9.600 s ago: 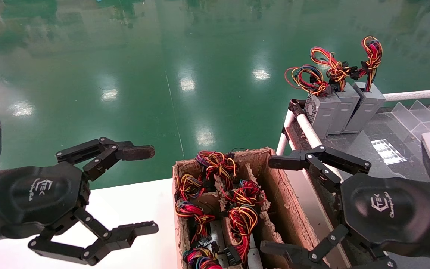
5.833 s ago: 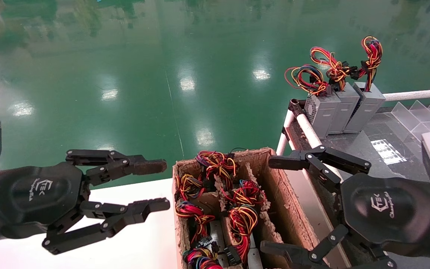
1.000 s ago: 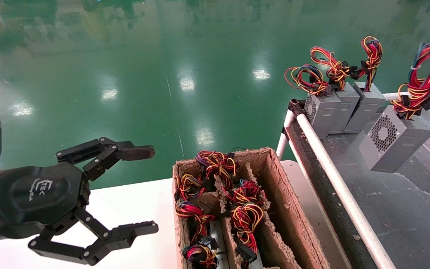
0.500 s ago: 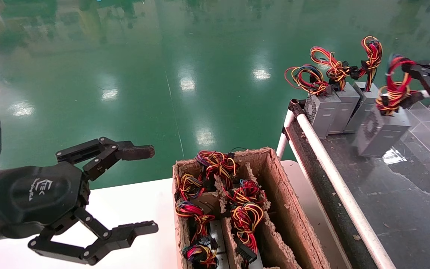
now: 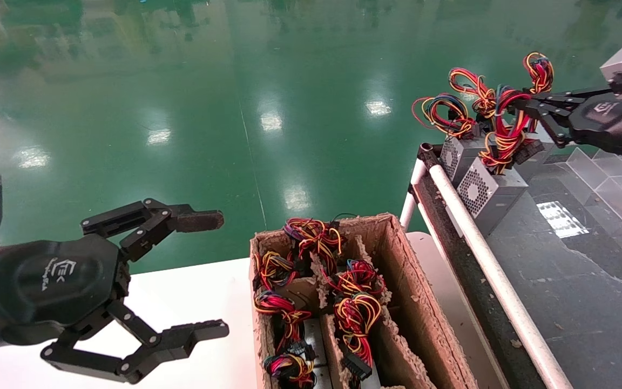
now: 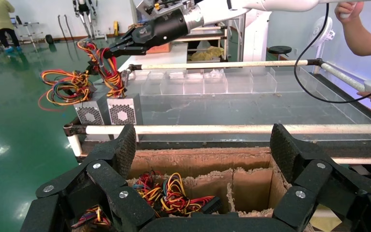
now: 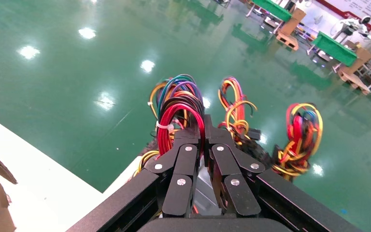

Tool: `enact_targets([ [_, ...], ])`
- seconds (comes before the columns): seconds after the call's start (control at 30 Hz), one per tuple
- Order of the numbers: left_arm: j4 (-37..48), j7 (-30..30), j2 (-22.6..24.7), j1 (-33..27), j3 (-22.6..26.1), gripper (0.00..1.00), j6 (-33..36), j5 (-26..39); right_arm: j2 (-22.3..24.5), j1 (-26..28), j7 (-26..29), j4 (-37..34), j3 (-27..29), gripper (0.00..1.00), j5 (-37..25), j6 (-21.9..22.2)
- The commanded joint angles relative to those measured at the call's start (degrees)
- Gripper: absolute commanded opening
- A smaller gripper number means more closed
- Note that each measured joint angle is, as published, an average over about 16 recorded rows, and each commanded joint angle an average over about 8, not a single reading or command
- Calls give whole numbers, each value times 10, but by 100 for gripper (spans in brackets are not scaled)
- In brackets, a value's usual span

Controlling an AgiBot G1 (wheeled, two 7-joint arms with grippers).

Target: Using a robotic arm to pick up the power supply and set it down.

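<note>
Grey power supply hangs below right end effector, clamped on its wires | lower gently, square beside row | left end effector idle, open

The small grey metal power supply with a perforated fan grille hides most of the row of similar grey boxes behind it. The brown cardboard crate of wire bundles is cut off by the head view's lower edge.

White "TEK" logo with small script under it, not legible, stood on the left gripper body in the head view. The right gripper body carried a similar white logo, too small to read.
</note>
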Motion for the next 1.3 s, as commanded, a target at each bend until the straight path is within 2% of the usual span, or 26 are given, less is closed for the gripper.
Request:
enact_targets([
  [0.03,0,0,0,0,0,100,0,0,-7,1,-2,-3,0,0,0,0],
  [0.13,0,0,0,0,0,100,0,0,-13,3,-8,-5,0,1,0,2],
  [0.17,0,0,0,0,0,100,0,0,-14,3,-10,-6,0,7,0,2],
  [0.37,0,0,0,0,0,100,0,0,-18,1,-21,-11,1,82,2,-2],
  [0.4,0,0,0,0,0,100,0,0,-18,0,-23,-12,1,93,2,-3],
  [0.43,0,0,0,0,0,100,0,0,-18,0,-25,-12,1,100,2,-5],
  [0.97,0,0,0,0,0,100,0,0,-9,0,-32,-27,-3,100,-4,5],
  [1.3,0,0,0,0,0,100,0,0,16,6,-6,-37,18,100,26,-42],
])
